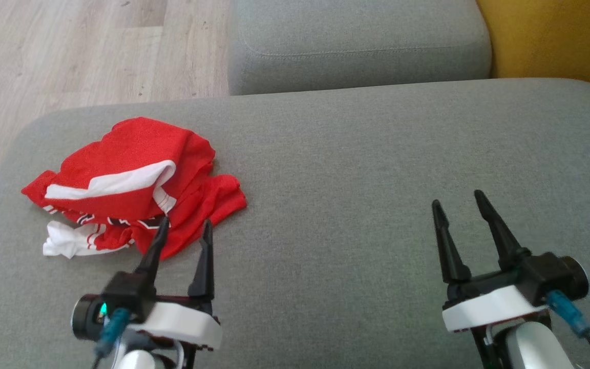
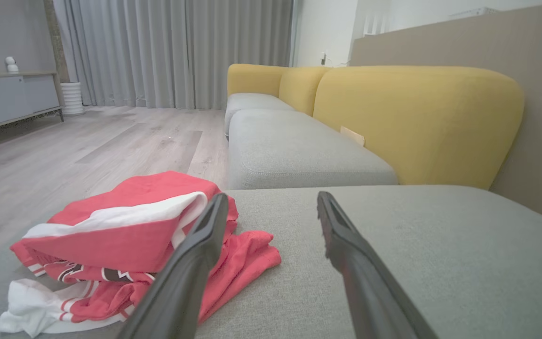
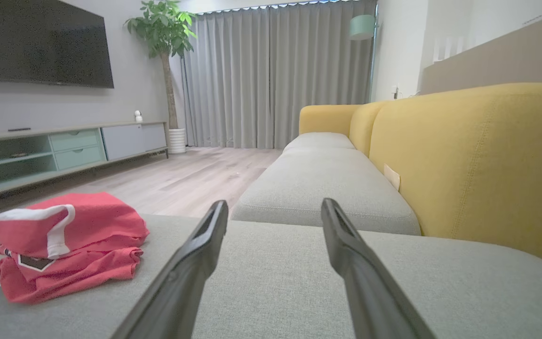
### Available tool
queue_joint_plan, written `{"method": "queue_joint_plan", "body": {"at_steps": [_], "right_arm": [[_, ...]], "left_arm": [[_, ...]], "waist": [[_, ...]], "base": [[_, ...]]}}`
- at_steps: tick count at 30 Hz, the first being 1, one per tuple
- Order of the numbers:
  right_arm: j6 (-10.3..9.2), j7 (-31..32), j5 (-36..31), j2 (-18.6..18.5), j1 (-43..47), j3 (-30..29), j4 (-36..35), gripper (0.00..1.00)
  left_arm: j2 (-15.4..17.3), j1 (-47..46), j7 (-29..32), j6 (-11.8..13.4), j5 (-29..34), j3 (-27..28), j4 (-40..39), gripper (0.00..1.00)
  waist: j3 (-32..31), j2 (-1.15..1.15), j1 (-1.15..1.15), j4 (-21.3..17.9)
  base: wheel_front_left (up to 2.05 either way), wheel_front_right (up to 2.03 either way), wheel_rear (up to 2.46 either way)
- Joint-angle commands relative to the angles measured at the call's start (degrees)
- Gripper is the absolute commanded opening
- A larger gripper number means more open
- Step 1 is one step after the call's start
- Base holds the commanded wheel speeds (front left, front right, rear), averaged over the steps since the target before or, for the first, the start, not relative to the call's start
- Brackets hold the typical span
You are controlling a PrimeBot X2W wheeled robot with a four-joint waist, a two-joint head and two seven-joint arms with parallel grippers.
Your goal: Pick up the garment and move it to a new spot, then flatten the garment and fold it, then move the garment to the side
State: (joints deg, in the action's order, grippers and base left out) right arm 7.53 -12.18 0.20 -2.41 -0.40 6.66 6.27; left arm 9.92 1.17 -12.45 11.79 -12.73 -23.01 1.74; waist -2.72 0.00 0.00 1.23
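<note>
The garment [image 1: 131, 184] is a red jersey with white trim, crumpled in a heap on the left part of the grey sofa cushion [image 1: 356, 169]. My left gripper [image 1: 185, 225] stands open just in front of the heap, its left fingertip over the red cloth's near edge, nothing between its fingers. In the left wrist view the garment [image 2: 130, 245] lies low and left of my left gripper [image 2: 271, 207]. My right gripper [image 1: 459, 202] stands open over bare cushion far to the right. In the right wrist view the garment [image 3: 59, 245] lies far left of my right gripper [image 3: 274, 212].
A second grey cushion [image 1: 356, 46] adjoins at the back. The yellow backrest [image 1: 556, 41] runs along the right. Wooden floor [image 1: 69, 51] lies beyond the cushion's left and far-left edges. A TV cabinet [image 3: 64, 146] and a potted plant [image 3: 165, 37] stand across the room.
</note>
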Motion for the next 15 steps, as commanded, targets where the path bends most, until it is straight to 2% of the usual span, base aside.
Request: {"method": "queue_joint_plan", "body": {"at_steps": [1, 2, 4, 9, 15], "right_arm": [[-0.04, -1.11, 1.28, -0.43, -0.88, 1.07, -1.90, 1.00], [-0.04, -1.28, 2.64, -0.43, -0.77, 1.01, -1.60, 1.00], [-0.04, -1.78, 6.93, -0.44, -0.57, 0.87, -0.22, 1.00], [-0.04, -2.62, 12.58, -0.46, -0.29, 1.33, 3.08, 1.00], [-0.04, -2.82, 16.46, -0.46, -0.52, 1.69, 6.64, 1.00]], "left_arm": [[-0.80, -1.40, -0.85, -0.54, -0.41, 3.13, -2.76, 1.00], [-1.49, -1.05, -1.02, -1.24, -1.02, 4.12, -3.06, 1.00], [-3.07, -0.06, -1.51, -4.28, -1.27, 6.74, -3.68, 1.00], [-4.92, 1.60, -2.35, -8.49, 2.21, 9.13, -3.38, 1.00], [-6.35, 2.31, -2.55, -11.44, 3.59, 11.40, -0.55, 1.00]], "waist": [[-0.04, 0.00, 0.00, 0.01], [-0.06, 0.00, 0.00, 0.01], [-0.19, 0.00, 0.00, 0.00], [-0.46, 0.00, 0.00, -0.01], [-0.67, 0.00, 0.00, -0.14]], "base": [[0.00, 0.00, 0.00], [0.00, 0.00, 0.00], [0.00, 0.00, 0.00], [0.00, 0.00, 0.00], [0.00, 0.00, 0.00]]}}
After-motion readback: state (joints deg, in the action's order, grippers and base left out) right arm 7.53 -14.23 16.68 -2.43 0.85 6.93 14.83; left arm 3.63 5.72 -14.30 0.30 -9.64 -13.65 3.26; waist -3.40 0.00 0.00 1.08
